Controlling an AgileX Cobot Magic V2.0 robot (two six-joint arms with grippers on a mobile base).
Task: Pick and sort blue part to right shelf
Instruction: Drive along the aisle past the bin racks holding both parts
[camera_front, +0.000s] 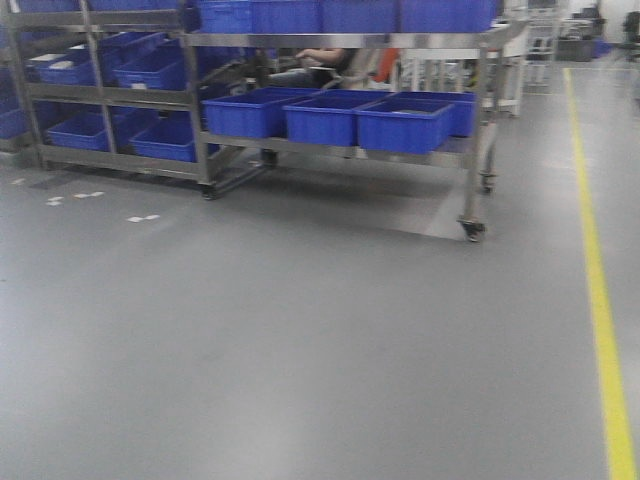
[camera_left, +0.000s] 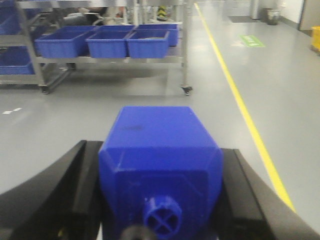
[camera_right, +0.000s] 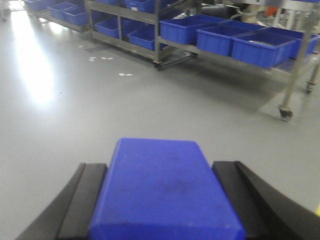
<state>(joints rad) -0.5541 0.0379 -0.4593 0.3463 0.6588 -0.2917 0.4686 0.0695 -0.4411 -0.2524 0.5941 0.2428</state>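
- Pick-up looks done: the left gripper (camera_left: 160, 167) is clamped on a blue part (camera_left: 160, 145), its black fingers (camera_left: 75, 175) pressed to both sides, low centre of the left wrist view.
- The right gripper (camera_right: 160, 180) likewise grips a second blue part (camera_right: 162, 190), a flat-topped block filling the bottom centre of the right wrist view.
- The sorting itself is left to do: the shelf (camera_front: 400, 41) stands in the upper centre and right of the front view, well apart from the robot across open grey floor (camera_front: 300, 330), with its blue bins (camera_front: 405, 125) in a row on the lower level.
- Judged from this, the robot must close in on the shelf before either piece can be set down in a bin.
- Only the front view takes in both levels of the shelf, a caster (camera_front: 472, 230) and the other rack (camera_front: 100, 95) at upper left, but it shows no arm or cargo.
- Only the left wrist view shows the round, cross-marked stub on its part, plus a green floor sign (camera_left: 252, 41) beyond the yellow line (camera_left: 240, 105).
- The right wrist view shows the white marks (camera_right: 100, 59) clearly, at upper left.
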